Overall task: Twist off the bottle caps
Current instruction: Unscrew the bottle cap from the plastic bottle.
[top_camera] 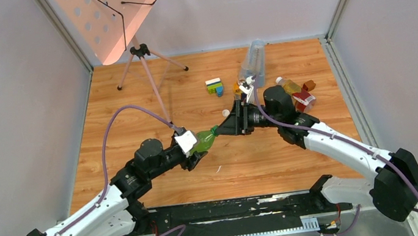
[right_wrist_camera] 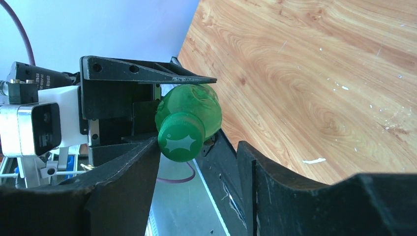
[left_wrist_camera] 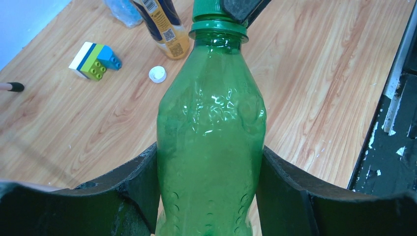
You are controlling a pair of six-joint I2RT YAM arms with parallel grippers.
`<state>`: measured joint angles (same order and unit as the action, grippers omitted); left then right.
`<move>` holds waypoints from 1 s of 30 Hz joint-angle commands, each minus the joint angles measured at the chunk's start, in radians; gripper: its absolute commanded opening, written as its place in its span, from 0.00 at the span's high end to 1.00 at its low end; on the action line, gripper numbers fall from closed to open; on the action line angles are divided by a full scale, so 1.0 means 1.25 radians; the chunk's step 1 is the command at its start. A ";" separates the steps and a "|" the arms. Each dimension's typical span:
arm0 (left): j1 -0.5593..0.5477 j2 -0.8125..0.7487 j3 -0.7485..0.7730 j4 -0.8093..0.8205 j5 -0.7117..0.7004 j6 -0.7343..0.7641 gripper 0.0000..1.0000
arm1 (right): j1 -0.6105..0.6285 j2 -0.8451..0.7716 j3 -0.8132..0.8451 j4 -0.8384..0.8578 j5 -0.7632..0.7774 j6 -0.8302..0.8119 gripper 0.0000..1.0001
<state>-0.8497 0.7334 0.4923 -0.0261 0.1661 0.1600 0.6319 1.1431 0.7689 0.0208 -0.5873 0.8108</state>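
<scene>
the left arm (top_camera: 91, 220) and right arm (top_camera: 347, 151) share white lower shells dotted with small dark screws, black joint housings and black bases. a lilac cable (top_camera: 108, 131) loops along each. a white camera block (top_camera: 186, 141) sits at the left wrist. the jaws are matte black wedges.

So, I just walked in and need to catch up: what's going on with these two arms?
The left pincer is clamped around the green bottle. The right pincer straddles its green cap, which is still on; one finger touches it, the other stands apart. A white cap lies loose on the table near an amber bottle.
</scene>
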 commanded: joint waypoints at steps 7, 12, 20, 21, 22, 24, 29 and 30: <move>-0.004 0.003 0.000 0.036 0.003 0.015 1.00 | 0.000 0.034 0.060 0.045 -0.045 -0.055 0.60; -0.004 -0.002 -0.002 0.044 0.019 -0.023 1.00 | 0.000 0.016 0.052 0.045 -0.070 -0.206 0.85; 0.104 0.011 -0.005 0.091 0.228 -0.173 1.00 | -0.001 -0.068 -0.011 0.069 -0.212 -0.496 1.00; 0.122 0.014 -0.007 0.111 0.297 -0.203 1.00 | -0.003 -0.080 -0.017 0.069 -0.228 -0.519 1.00; 0.148 0.022 -0.008 0.120 0.322 -0.215 1.00 | -0.006 -0.093 -0.023 0.069 -0.244 -0.537 1.00; 0.169 0.036 -0.004 0.137 0.386 -0.237 1.00 | -0.011 -0.114 -0.030 0.061 -0.278 -0.576 1.00; 0.193 0.092 0.016 0.170 0.546 -0.290 1.00 | -0.026 -0.154 -0.039 0.028 -0.366 -0.644 1.00; 0.193 0.101 0.029 0.170 0.566 -0.305 1.00 | -0.028 -0.155 -0.034 0.016 -0.367 -0.666 0.99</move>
<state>-0.6514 0.8146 0.4850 0.1291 0.7521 -0.0986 0.6128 0.9955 0.7277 0.0856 -0.8982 0.1280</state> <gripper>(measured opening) 0.672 0.322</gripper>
